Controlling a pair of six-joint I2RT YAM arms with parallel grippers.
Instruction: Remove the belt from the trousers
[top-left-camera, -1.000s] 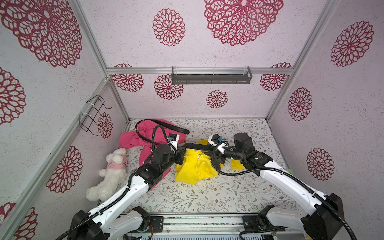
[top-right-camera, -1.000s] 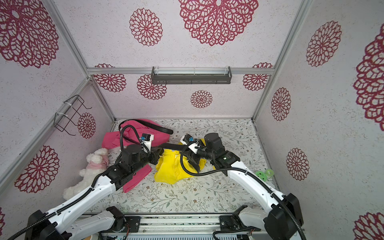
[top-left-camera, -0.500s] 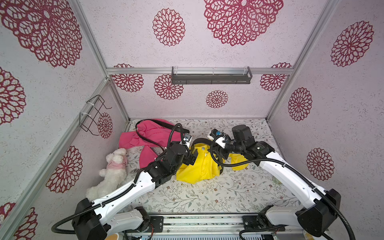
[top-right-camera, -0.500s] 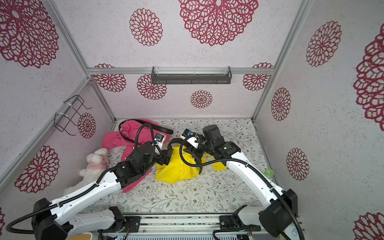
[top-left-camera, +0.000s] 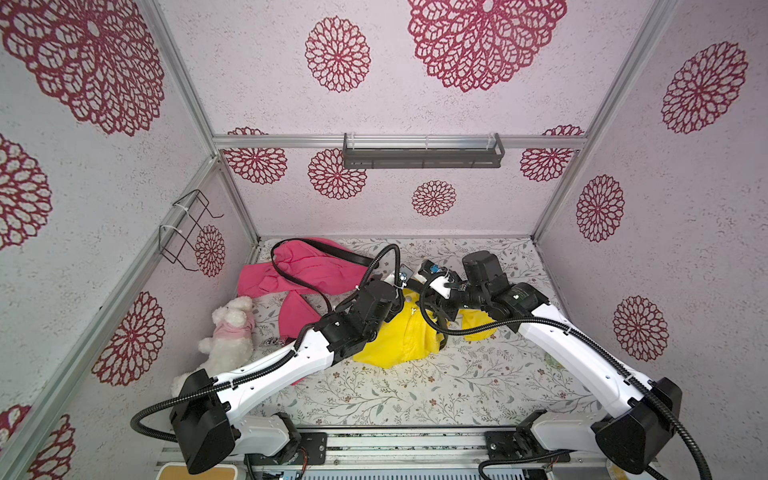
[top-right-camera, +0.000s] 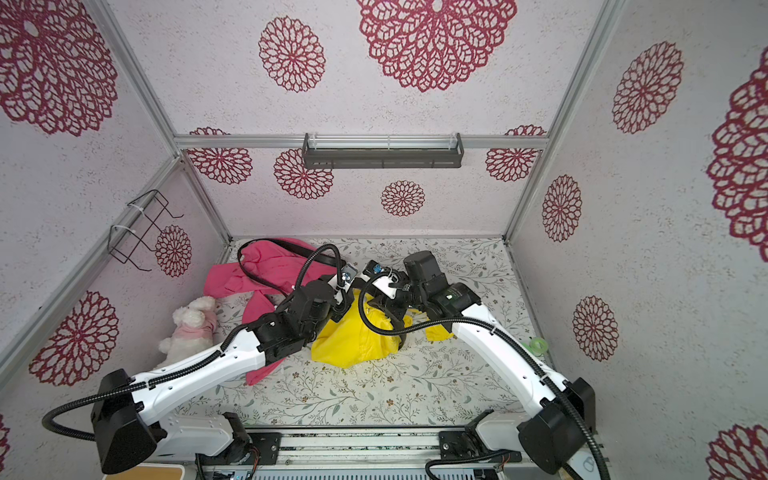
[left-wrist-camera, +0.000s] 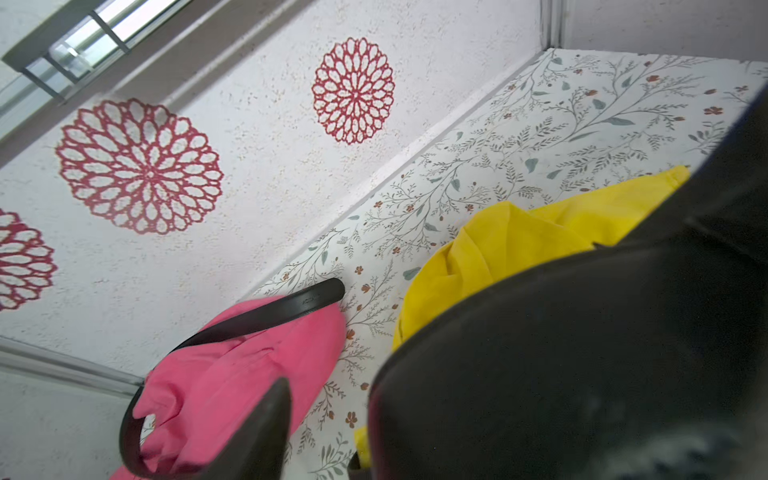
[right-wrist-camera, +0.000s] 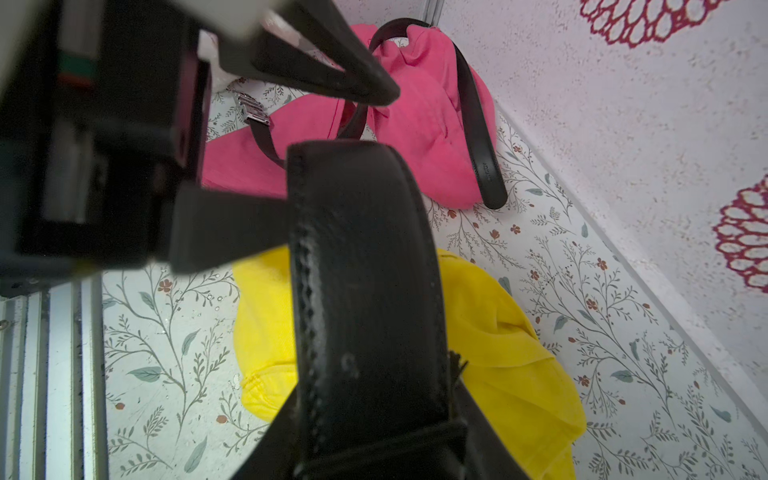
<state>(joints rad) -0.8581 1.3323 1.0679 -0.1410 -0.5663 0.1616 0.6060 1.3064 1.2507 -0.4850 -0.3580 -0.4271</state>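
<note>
Two grippers work over one pair of yellow trousers (top-left-camera: 399, 336) at mid-table. The right gripper (right-wrist-camera: 374, 440) is clamped on the black belt (right-wrist-camera: 365, 291), which arches up above those trousers. The left gripper (right-wrist-camera: 338, 158) has its jaws apart around the strap. On the left arm's side lies one plush toy (top-left-camera: 228, 332). Farther back lies one pair of pink trousers (top-left-camera: 307, 270) carrying a second belt (right-wrist-camera: 478, 145). The table (top-left-camera: 415, 395) is floral-printed; the medallion-papered walls carry one wire rack (top-left-camera: 183, 232) and one shelf (top-left-camera: 422, 156).

Around the floral mat (top-left-camera: 415, 386)
White plush toy (top-left-camera: 230, 332) lies by the left wall below a wire rack (top-left-camera: 187, 232); a dark shelf (top-left-camera: 422, 158) hangs on the back wall; a green ring (top-right-camera: 539, 344) sits far right.
</note>
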